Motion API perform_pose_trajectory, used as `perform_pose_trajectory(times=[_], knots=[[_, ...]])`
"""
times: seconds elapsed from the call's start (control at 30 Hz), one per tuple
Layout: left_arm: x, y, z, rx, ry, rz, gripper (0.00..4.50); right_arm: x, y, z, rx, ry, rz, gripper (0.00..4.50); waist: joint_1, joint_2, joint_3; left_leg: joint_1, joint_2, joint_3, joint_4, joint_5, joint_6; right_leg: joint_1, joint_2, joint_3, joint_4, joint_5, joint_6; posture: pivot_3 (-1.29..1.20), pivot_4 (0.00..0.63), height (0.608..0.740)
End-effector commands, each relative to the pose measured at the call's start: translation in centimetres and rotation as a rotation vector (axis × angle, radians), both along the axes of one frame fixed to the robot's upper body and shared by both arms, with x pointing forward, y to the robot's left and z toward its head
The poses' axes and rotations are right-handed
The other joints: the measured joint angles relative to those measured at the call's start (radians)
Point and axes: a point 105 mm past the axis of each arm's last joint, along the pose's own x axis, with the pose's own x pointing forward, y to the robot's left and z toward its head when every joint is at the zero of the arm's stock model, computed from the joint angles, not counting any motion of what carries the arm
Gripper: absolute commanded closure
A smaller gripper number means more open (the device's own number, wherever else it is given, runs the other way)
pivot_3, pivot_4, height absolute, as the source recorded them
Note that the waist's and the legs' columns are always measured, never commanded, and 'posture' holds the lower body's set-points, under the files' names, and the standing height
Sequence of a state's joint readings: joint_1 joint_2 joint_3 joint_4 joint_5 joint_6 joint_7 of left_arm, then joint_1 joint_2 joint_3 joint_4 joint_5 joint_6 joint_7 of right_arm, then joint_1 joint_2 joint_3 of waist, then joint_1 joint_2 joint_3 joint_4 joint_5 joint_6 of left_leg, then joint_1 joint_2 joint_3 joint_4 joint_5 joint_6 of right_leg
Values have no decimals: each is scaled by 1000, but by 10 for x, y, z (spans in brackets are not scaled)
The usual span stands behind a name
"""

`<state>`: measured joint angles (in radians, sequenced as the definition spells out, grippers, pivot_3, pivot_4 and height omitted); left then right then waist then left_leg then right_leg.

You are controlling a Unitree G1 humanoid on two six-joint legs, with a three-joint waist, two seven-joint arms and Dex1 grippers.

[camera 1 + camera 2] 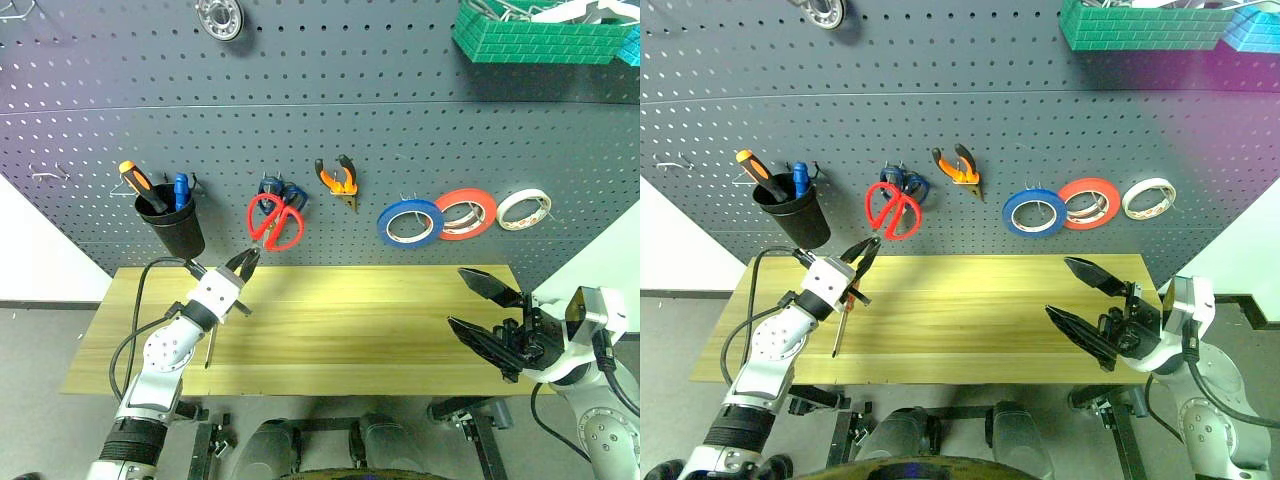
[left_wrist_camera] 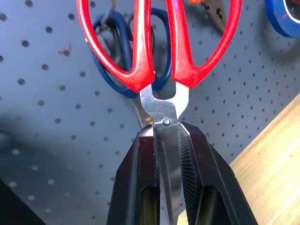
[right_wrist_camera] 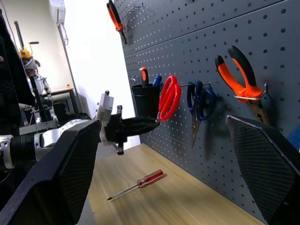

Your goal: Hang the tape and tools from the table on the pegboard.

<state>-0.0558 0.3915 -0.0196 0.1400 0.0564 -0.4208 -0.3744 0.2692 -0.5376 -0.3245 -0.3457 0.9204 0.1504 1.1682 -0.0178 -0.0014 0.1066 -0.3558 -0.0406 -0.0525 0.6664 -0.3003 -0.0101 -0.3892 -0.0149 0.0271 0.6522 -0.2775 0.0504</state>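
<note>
Nearest, the left gripper (image 1: 247,262) is clamped on the blades of the red-handled scissors (image 1: 275,222), holding their handles up against the pegboard (image 1: 330,120) just in front of the blue-handled scissors (image 1: 274,187), above the table's (image 1: 400,330) back edge near its left end, while the slim screwdriver (image 1: 840,320) lies on the table by its left edge. Along the pegboard from the left are a black cup (image 1: 172,225), the pliers (image 1: 338,178), the blue tape (image 1: 410,222), a red-orange roll (image 1: 465,213) and a white roll (image 1: 523,208). The right gripper (image 1: 485,312) hangs wide open and empty over the table's front right corner.
</note>
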Motion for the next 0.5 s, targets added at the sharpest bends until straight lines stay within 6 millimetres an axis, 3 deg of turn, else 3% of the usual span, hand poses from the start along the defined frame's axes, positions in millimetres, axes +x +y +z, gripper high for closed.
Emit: perform_pose_trajectory(times=[0.03,0.33,0.47,0.5], knots=[[6,-4,11,-19,-40,-10,4255,-4,0,11,3,-45,6,0,0,0,0,0,0,0,0,0,0,0,0,0,0,0,0,-127,62,734],[24,-18,6,-46,-16,-23,4255,-5,0,11,-4,-47,6,0,0,-1,-1,0,0,0,0,0,0,0,0,0,0,0,0,-138,58,734],[31,-15,1,-68,13,8,4255,-6,0,11,-9,-47,5,0,-1,-1,-2,0,0,0,0,0,0,0,0,0,0,0,0,-146,59,734],[34,-13,0,-81,23,24,4255,2,4,3,-6,-40,2,0,-2,-1,-2,0,0,0,0,0,0,0,0,0,0,0,0,-147,58,734]])
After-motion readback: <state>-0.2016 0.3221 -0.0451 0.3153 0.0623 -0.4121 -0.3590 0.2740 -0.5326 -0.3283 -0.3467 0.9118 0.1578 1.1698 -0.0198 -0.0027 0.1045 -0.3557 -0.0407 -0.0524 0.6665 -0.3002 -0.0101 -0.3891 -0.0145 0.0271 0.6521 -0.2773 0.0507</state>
